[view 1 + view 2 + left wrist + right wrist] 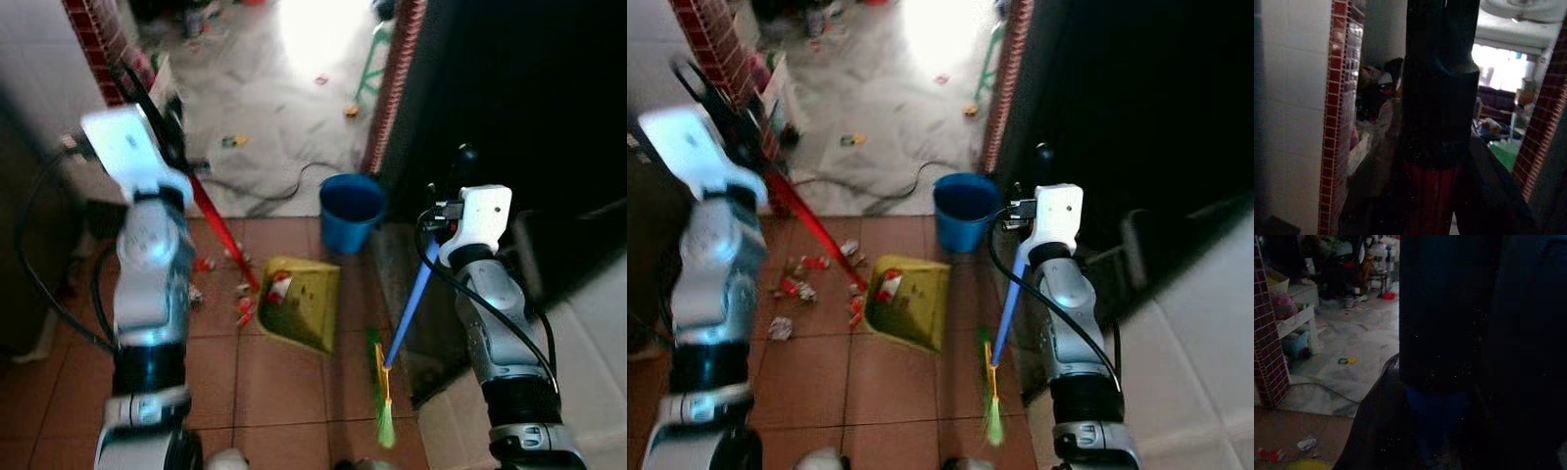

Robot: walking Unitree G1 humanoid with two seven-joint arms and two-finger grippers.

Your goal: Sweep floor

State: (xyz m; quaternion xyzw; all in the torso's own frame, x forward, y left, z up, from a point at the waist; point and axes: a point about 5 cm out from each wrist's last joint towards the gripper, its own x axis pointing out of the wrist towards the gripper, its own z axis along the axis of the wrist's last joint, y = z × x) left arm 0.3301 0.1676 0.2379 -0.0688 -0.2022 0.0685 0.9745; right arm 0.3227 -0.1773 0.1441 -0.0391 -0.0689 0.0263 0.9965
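A yellow-green dustpan (302, 305) rests on the red-brown tiles with a red and white scrap in it. Its long red handle (223, 233) slants up to a black grip, on which my left gripper (163, 123) is shut. In the left wrist view the black grip (1440, 98) and the red shaft stand between the fingers. My right gripper (458, 168) is shut on the black top of the broom's blue handle (411, 299). The green bristles (384, 419) touch the floor right of the dustpan. Litter scraps (200, 266) lie left of the pan.
A blue bucket (350, 210) stands just beyond the dustpan, beside a brick-trimmed doorway post (394, 88). A cable (266, 192) snakes over the grey floor beyond, with more scraps and a green stool (370, 57). A dark wall runs along the right.
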